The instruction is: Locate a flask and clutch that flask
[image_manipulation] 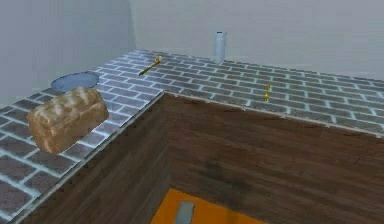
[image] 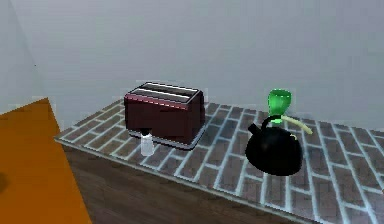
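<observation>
While a green vessel (image: 278, 101) stands behind a black kettle (image: 273, 152) on the worktop (image: 335, 172), the gripper's state cannot be told.

Black kettle (image: 273, 150) stands before the green vessel (image: 279, 103); bare countertop (image: 225, 140) separates kettle and toaster (image: 165, 112).

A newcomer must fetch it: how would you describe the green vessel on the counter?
Find the brick-patterned counter. Toward the forward view's right, past the dark red toaster, sits a black kettle; the green vessel stands just behind it, the only bright green item there.
</observation>
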Controlling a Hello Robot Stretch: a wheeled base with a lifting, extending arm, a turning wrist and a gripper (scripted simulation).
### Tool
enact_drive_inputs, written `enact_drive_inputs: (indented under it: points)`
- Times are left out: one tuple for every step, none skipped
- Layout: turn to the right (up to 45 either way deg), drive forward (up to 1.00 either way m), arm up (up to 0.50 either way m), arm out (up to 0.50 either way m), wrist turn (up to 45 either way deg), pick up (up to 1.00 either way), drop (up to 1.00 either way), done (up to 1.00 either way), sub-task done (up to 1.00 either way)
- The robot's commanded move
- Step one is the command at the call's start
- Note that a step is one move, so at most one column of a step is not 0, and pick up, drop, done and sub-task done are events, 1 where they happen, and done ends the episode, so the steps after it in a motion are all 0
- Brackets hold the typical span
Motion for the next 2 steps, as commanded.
enact_drive_inputs:
  points:
    - [0.0, 0.0, 0.1, 0.0, 0.0, 0.0, 0.0, 0.0, 0.0]
    - [0.0, 0.0, 0.0, 0.0, 0.0, 0.0, 0.0, 1.0, 0.0]
